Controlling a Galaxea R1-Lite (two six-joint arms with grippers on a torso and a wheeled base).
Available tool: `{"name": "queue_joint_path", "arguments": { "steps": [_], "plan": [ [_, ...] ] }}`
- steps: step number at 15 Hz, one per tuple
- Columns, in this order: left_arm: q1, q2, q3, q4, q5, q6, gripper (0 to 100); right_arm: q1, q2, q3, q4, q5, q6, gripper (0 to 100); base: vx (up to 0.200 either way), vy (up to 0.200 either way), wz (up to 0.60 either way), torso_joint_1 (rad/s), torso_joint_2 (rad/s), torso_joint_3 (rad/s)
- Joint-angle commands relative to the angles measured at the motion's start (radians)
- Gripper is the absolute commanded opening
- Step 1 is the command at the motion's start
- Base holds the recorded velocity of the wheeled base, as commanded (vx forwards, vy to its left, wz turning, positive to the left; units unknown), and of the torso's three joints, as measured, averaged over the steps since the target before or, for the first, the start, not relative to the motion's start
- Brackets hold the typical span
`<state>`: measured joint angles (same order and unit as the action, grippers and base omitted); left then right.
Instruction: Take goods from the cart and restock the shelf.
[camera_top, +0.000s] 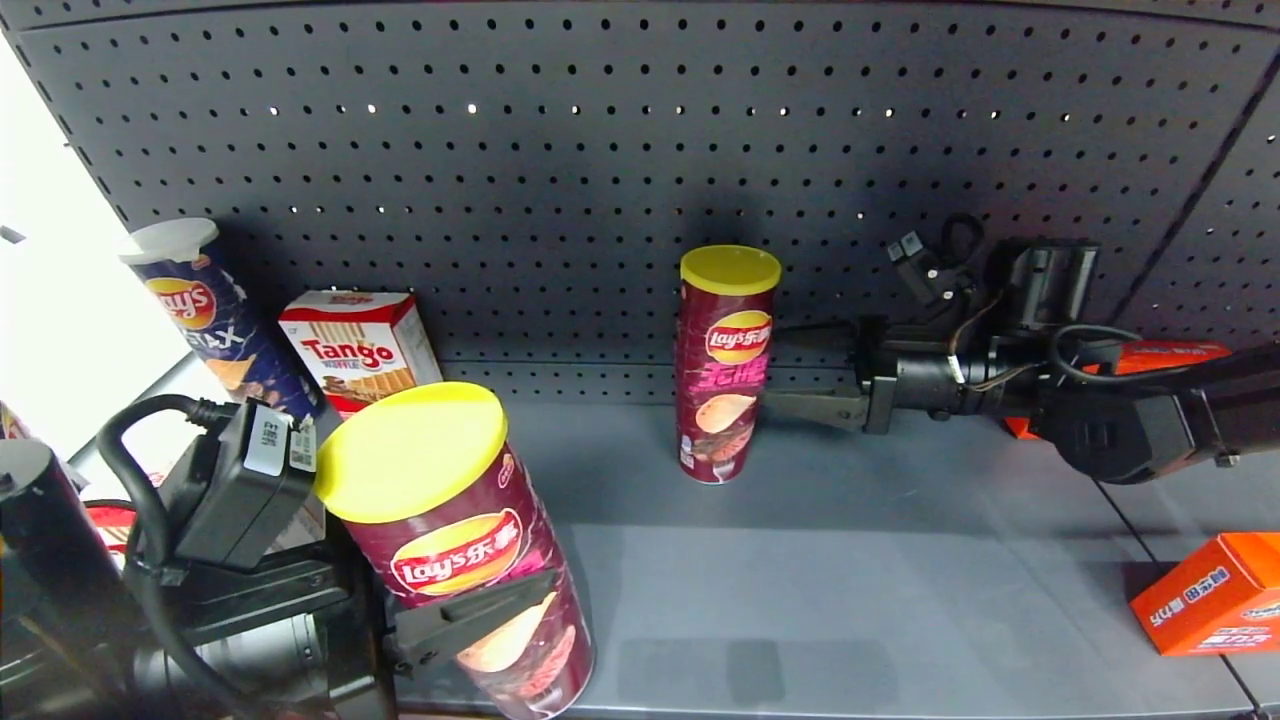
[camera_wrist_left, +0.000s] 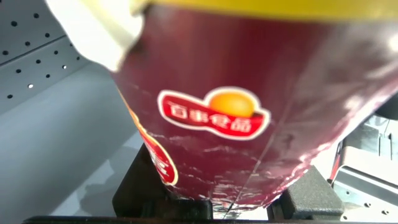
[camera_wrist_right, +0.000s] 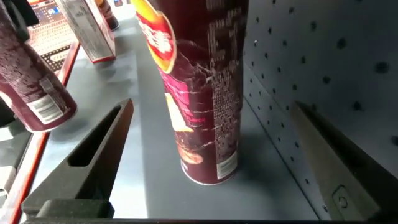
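A maroon chip can with a yellow lid (camera_top: 727, 365) stands upright on the grey shelf (camera_top: 850, 560), close to the pegboard back wall. My right gripper (camera_top: 785, 368) comes in from the right at mid-height of this can. In the right wrist view the can (camera_wrist_right: 199, 93) stands between the spread fingers (camera_wrist_right: 99, 149) of the open gripper (camera_wrist_right: 211, 106), with a gap on each side. A second maroon can (camera_top: 470, 560) is tilted at the shelf's front left, and my left gripper (camera_top: 500, 610) is shut on its lower half. The left wrist view shows that can (camera_wrist_left: 249, 124) up close, clamped in the gripper (camera_wrist_left: 227, 199).
At the back left stand a blue can with a white lid (camera_top: 200, 310) and a wafer box (camera_top: 360, 350). An orange box (camera_top: 1215, 595) lies at the front right, another (camera_top: 1170, 355) behind my right arm. Bare shelf lies between the two maroon cans.
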<state>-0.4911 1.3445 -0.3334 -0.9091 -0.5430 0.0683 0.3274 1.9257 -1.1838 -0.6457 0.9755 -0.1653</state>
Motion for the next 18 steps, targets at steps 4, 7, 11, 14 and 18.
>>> {"name": "queue_joint_path", "arguments": {
  "steps": [4,7,11,14,18],
  "plan": [
    [0.020,0.002,-0.004,-0.002,-0.002,0.001,0,0.025,0.071,-0.048,0.000,-0.001,0.000,100,0.000,0.000,0.00,0.000,0.00,0.000],
    [0.020,0.002,-0.001,-0.002,0.000,-0.001,0,0.045,0.105,-0.080,0.000,-0.001,0.000,100,0.000,0.000,0.00,0.000,0.00,0.000],
    [0.022,0.002,-0.003,-0.004,0.000,-0.001,0,0.050,0.148,-0.119,0.000,-0.001,0.000,100,0.000,0.000,0.00,0.000,0.00,0.000],
    [0.026,0.002,-0.001,-0.002,0.000,-0.001,0,0.059,0.164,-0.119,0.000,-0.003,-0.003,100,0.000,0.000,0.00,0.000,0.00,0.000],
    [0.031,0.002,-0.001,-0.002,0.001,-0.001,0,0.068,0.191,-0.119,-0.002,-0.006,-0.022,100,0.000,0.000,0.00,0.000,0.00,0.000]
  ]
}}
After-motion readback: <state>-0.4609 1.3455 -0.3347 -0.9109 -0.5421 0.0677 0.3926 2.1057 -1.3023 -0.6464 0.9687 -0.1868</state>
